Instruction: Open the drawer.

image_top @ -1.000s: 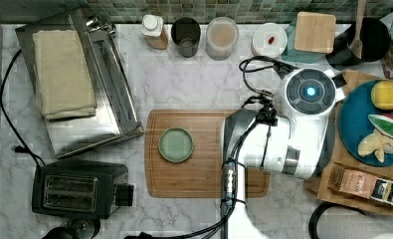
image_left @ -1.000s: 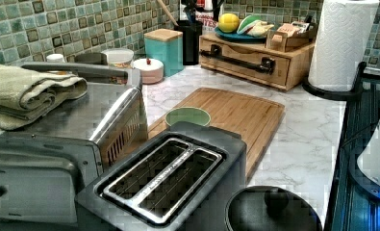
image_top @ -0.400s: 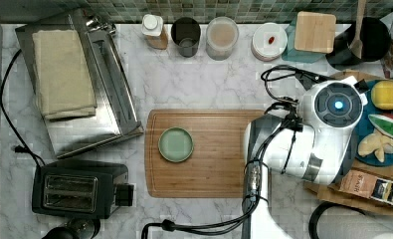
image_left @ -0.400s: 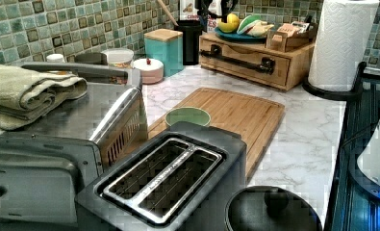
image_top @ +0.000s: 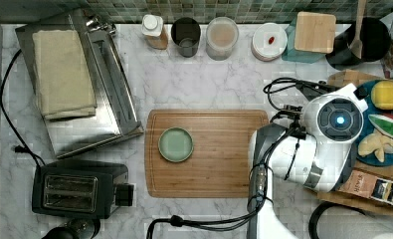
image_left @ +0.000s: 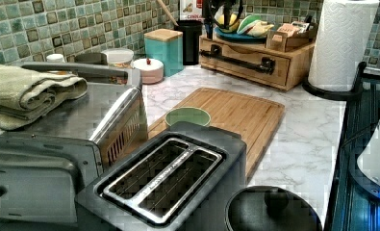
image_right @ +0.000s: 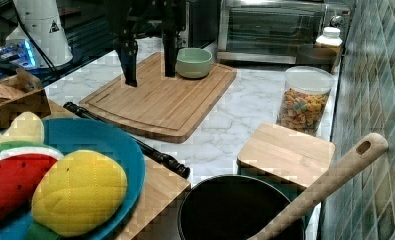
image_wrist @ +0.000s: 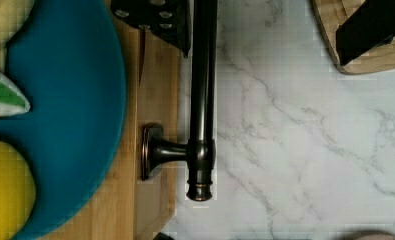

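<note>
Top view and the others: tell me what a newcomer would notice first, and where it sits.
The white robot arm dominates the top view's right, poised above the wooden drawer with its long black handle. Its open claw has dark fingers hanging in front of the cutting board in the right view. A green bowl sits on the cutting board mid-counter, and a blue plate of toy fruit rests on the drawer unit.
</note>
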Robot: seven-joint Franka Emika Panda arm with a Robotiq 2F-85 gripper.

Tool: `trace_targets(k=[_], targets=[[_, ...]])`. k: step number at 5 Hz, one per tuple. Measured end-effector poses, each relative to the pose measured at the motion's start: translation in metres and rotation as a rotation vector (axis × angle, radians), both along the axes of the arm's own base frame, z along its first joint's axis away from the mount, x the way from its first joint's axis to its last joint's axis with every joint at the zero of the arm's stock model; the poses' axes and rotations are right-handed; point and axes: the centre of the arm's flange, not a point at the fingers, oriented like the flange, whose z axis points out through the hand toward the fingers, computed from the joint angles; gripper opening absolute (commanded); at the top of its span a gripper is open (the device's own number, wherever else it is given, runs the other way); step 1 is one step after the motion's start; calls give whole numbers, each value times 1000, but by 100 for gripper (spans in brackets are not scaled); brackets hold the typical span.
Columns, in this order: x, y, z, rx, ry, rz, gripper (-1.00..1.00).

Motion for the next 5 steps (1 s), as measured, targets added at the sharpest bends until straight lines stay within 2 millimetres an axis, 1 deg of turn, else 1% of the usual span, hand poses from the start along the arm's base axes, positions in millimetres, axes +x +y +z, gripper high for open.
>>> trace_targets(k=[1,2,3,4,5], targets=[[-5,0,-18,4,6,1,100],[-6,-4,-43,10,45,-5,100],[-9,-7,-81,21,115,16,100],[-11,-22,-102,2,169,51,100],[-13,-38,-103,-12,122,38,100]])
